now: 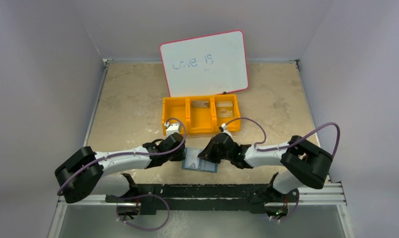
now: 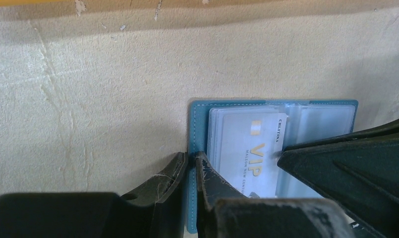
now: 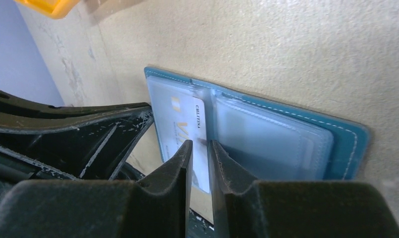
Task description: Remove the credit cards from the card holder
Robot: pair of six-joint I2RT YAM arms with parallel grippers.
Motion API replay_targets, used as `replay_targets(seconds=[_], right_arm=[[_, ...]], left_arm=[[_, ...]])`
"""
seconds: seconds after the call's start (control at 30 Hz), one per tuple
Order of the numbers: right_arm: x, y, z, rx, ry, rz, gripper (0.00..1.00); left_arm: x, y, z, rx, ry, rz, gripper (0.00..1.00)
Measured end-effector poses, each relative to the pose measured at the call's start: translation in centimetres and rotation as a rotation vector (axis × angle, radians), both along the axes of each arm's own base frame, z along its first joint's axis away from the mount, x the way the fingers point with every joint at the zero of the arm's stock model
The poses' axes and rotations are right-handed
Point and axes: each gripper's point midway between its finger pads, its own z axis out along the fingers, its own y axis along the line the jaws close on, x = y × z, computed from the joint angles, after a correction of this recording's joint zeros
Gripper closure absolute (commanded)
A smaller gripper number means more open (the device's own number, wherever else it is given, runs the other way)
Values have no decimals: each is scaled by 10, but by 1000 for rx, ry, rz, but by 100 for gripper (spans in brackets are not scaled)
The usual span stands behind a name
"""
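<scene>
Lying open and flat on the table (image 1: 128,109), the card holder (image 1: 199,162) sits near the front edge, between both arms. Left gripper (image 2: 190,159) is nipped almost closed on its left cover edge. Right gripper (image 3: 201,147) is narrowed onto the protruding edge of a silver credit card (image 2: 247,148) marked VIP, which is partly inside its pocket. Orange bin (image 1: 202,131) stands just behind, with cards (image 1: 202,103) in two compartments. Whiteboard (image 1: 207,62) leans beyond.
</scene>
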Motion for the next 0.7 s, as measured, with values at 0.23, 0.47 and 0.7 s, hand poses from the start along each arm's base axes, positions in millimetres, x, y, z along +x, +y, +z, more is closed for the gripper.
replay_targets(seconds=[0.23,0.47,0.7], right_arm=[[-1,-2,-5,-1,24,0,77],[1,7,-8,17,49,16,84],[2,4,-7,8,41,8,100]], left_arm=[[0,0,0,-4,-2,0,91],[0,1,0,-1,-5,3,93],[1,1,0,0,-7,5,93]])
